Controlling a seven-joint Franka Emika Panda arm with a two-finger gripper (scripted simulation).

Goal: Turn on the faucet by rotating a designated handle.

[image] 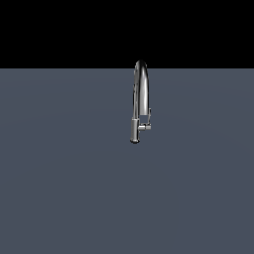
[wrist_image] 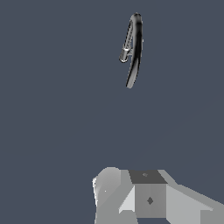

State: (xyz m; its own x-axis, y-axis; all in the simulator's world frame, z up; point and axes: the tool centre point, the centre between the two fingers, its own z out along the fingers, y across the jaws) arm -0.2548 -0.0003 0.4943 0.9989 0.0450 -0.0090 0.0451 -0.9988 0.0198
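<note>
The faucet (image: 140, 87) is a tall chrome gooseneck standing on the grey floor, with a darker cylinder (image: 134, 131) as its lower part. The handle (image: 145, 126) is a short chrome stub on the cylinder's side toward the exterior view's right, with a thin lever rising from it. The wrist view shows the faucet (wrist_image: 136, 48) from above and far off, with the handle (wrist_image: 125, 55) beside the arch. My gripper (wrist_image: 129, 186) appears only as grey finger blocks at the edge of the wrist view, well away from the faucet and holding nothing. The exterior view does not show it.
A flat grey floor (image: 59, 188) surrounds the faucet, and a black background lies beyond it.
</note>
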